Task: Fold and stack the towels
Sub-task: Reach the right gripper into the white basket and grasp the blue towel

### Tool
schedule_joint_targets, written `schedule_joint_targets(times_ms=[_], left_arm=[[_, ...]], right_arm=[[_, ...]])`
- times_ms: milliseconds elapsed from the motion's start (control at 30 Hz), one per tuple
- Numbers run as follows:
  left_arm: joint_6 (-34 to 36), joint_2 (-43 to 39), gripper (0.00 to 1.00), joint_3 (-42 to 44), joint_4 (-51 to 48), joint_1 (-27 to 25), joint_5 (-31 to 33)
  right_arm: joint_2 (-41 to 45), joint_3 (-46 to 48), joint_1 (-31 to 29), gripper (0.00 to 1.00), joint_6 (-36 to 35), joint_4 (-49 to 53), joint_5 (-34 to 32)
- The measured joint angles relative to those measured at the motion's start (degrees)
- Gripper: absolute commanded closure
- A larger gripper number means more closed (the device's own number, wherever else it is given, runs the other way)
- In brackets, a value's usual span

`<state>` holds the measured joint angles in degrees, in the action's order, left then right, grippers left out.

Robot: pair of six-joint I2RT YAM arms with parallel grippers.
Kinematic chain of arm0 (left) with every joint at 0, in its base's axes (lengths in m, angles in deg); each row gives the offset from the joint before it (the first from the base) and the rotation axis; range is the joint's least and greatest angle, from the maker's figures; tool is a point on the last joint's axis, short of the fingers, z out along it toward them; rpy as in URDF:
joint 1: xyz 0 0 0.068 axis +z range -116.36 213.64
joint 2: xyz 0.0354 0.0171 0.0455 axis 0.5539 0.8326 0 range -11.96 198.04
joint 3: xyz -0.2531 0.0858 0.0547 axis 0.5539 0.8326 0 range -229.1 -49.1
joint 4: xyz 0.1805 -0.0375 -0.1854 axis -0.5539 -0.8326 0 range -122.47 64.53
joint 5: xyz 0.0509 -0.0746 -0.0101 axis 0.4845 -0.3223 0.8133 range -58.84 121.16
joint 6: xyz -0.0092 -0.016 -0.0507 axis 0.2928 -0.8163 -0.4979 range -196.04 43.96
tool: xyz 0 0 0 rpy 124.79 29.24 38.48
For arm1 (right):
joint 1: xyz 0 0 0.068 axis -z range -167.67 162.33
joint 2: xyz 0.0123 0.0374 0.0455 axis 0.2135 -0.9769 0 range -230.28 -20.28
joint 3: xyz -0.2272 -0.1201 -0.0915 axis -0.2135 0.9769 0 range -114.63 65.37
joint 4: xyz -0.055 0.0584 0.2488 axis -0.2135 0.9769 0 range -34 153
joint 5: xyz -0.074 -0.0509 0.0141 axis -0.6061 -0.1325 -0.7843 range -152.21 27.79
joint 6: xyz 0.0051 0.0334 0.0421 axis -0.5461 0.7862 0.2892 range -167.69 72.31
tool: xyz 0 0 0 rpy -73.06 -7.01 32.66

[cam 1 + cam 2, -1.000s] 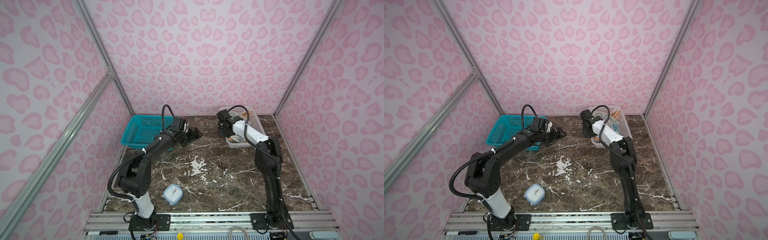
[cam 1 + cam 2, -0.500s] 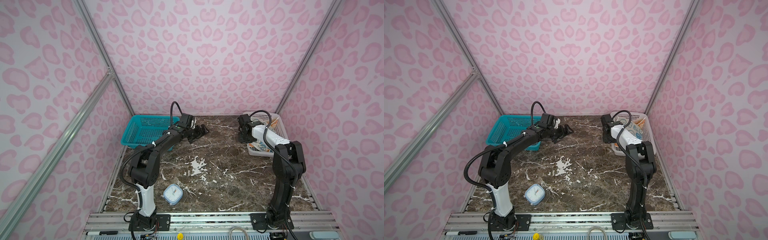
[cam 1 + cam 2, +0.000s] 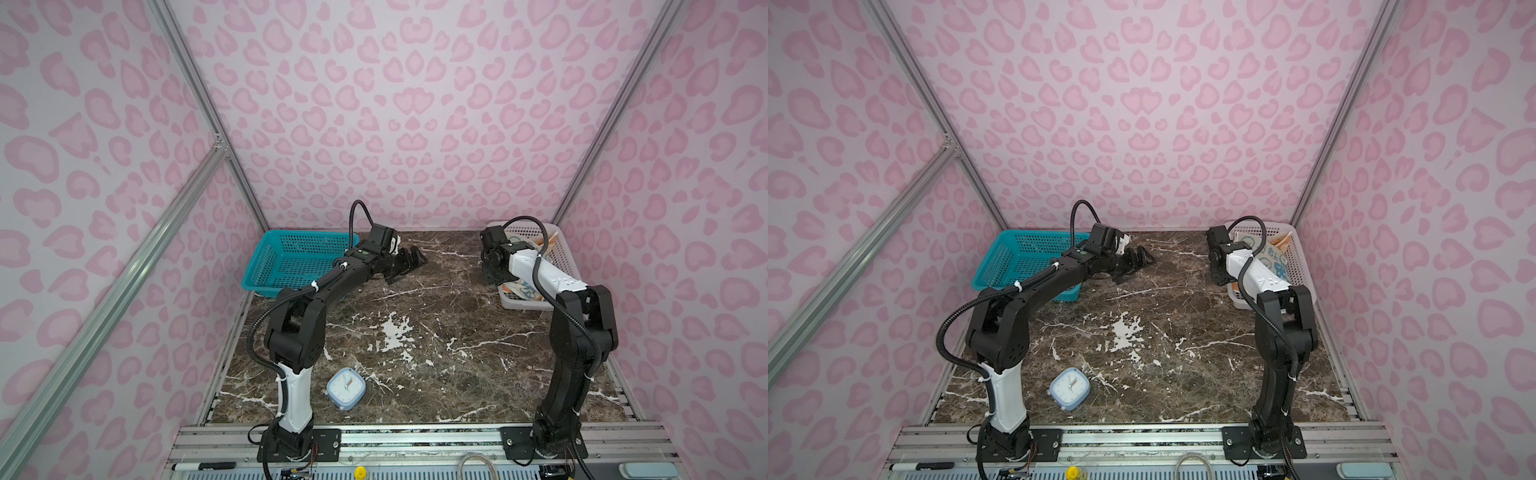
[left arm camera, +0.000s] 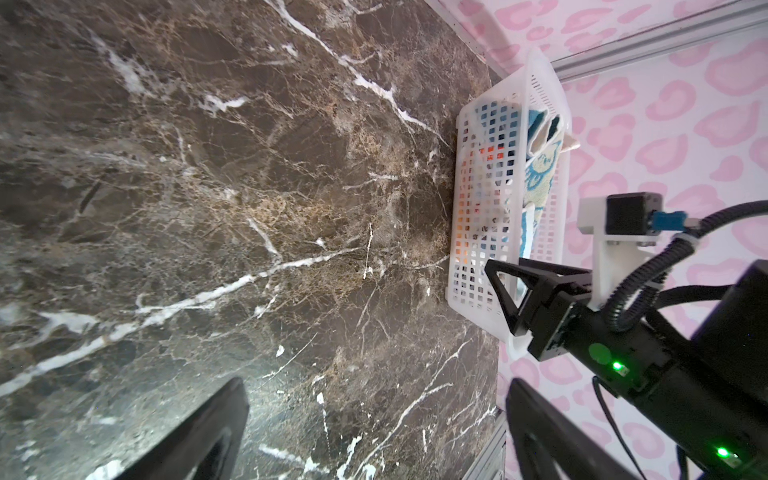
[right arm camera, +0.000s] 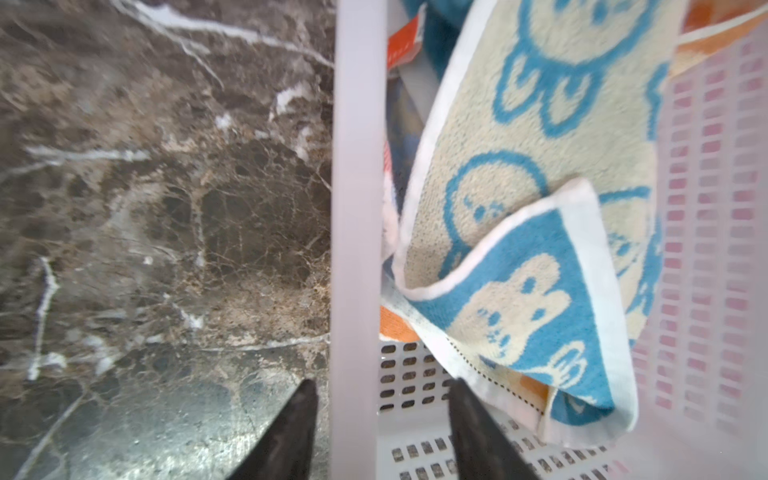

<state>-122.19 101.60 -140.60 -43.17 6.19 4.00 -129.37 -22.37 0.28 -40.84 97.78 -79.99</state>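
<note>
The towels lie crumpled in the white mesh basket point(image 3: 566, 266) point(image 3: 1303, 266) at the back right. A blue and cream towel with rabbit prints point(image 5: 519, 216) point(image 3: 1273, 259) lies on top, with an orange one point(image 5: 715, 29) point(image 3: 545, 243) behind it. My right gripper point(image 5: 382, 388) point(image 3: 491, 274) is open and straddles the basket's near rim point(image 5: 357, 208), one finger outside and one inside, touching no towel. My left gripper point(image 4: 376, 386) point(image 3: 412, 262) is open and holds nothing, well above the marble tabletop at the back middle.
A teal mesh basket point(image 3: 291, 257) point(image 3: 1021, 257) stands at the back left under the left arm. A small blue alarm clock point(image 3: 345, 383) point(image 3: 1070, 388) lies near the front edge. Pink patterned walls close in three sides.
The right arm pulled the white basket from the back middle to the right wall, then opened its jaws off the rim. The left gripper moved a little rightward and stayed open.
</note>
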Motion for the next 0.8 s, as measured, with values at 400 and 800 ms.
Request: schedule_joint_targets(times_ms=[400,800], left_arm=[[2.62,-0.02,0.02,-1.38,-0.31,-2.58,-1.03],[3.69,2.89,0.02,-3.82,-0.79,-4.02,-2.93]], right_arm=[[1.79,-0.46,14.82,0.11,9.18,-1.27,5.97],[-6.27,-1.36,17.33,0.91,12.39,-2.78,15.93]])
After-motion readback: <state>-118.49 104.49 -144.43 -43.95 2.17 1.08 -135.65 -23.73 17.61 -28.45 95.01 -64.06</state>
